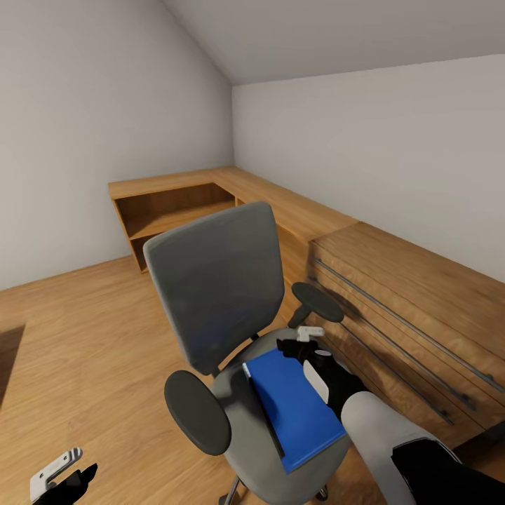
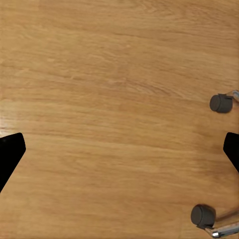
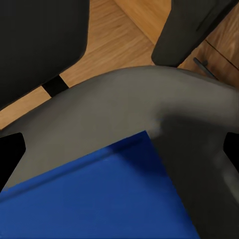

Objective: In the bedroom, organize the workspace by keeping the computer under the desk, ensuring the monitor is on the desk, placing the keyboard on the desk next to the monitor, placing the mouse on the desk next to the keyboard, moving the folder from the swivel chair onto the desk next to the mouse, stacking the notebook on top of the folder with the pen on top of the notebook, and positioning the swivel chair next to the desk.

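An attic bedroom with sloped pale grey walls and a light wood floor [image 1: 84, 337]. The swivel chair [image 1: 217, 294], grey padded with black armrests, stands in the middle of the floor and serves here as the landmark.

Behind the swivel chair, a low wooden shelf unit [image 1: 175, 203] runs along the walls into the corner. Beside the chair, on the robot's right, is a wooden dresser [image 1: 414, 315] with long bar handles. This is not the table the task speaks of.

On the chair's seat lies the folder [image 1: 298, 410], bright blue and flat, with one corner reaching past the seat's front edge. The task calls for it to go from this seat onto the table, so it is the thing to lift now.

The right end effector [image 1: 303, 345] hangs just above the seat, near the folder's far edge, close to the right armrest [image 1: 317, 301]. In the right wrist view the folder [image 3: 99, 199] and the grey seat [image 3: 124, 109] sit between its two fingertips, which stand wide apart and grip nothing. It seems placed to come down on the folder's edge.

The left end effector [image 1: 59, 473] hangs low over bare floor, on the side of the chair away from the dresser. In the left wrist view its fingers are spread and empty, with two chair castors [image 2: 220, 103] on the floor [image 2: 109, 114] nearby. It appears parked out of the way.
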Available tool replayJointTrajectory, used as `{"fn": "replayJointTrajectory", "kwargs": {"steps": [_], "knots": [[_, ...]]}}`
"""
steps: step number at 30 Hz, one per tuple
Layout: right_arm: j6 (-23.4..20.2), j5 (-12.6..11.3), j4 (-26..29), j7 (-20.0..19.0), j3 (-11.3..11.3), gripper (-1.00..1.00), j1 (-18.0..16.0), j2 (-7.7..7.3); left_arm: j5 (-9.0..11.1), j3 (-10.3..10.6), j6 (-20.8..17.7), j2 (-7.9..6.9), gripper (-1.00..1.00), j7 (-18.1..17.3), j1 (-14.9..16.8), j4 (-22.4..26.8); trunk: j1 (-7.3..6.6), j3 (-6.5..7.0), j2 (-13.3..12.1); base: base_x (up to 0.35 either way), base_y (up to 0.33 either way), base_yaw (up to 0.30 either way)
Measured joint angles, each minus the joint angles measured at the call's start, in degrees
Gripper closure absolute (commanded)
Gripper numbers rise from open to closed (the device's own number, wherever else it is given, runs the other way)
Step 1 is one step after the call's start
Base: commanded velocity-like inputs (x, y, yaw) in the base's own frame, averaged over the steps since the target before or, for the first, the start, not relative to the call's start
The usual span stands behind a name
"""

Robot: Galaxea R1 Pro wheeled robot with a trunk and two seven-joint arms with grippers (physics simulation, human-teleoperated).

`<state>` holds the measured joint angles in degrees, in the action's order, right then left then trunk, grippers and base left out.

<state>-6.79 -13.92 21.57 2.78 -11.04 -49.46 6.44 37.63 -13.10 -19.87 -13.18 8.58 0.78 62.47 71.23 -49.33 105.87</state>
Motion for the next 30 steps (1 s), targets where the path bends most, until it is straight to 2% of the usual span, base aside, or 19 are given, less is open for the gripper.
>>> {"fn": "replayJointTrajectory", "kwargs": {"steps": [8, 17, 21, 30], "knots": [[1.9, 0.1, 0.0, 0.0, -0.2, -1.0, 0.0, 0.3, 0.0, 0.0, 0.0, 0.0, -1.0, 0.0, 0.0, -0.1, 0.0, 0.0, 0.0, 0.0, 0.0, 0.0], [1.6, 0.3, -0.1, 0.4, -0.3, -1.0, 0.0, 0.42, 0.1, 0.0, 0.0, 0.0, -1.0, 0.0, 0.0, -0.1, 0.0, 0.0, 0.0, 0.0, 0.0, 0.0], [0.7, 0.2, -0.1, 2.0, -0.2, -1.0, -0.3, 0.45, 0.0, 0.0, 0.0, -0.02, -1.0, 0.0, 0.0, 0.0, 0.0, 0.0, 0.0, 0.0, 0.0, 0.0], [-0.5, 0.2, -0.7, 4.7, -0.2, -1.0, -3.2, 0.46, 0.0, 0.0, 0.0, -0.07, -1.0, 0.0, 0.0, -0.1, 0.0, 0.0, 0.0, 0.0, 0.0, 0.0]]}}
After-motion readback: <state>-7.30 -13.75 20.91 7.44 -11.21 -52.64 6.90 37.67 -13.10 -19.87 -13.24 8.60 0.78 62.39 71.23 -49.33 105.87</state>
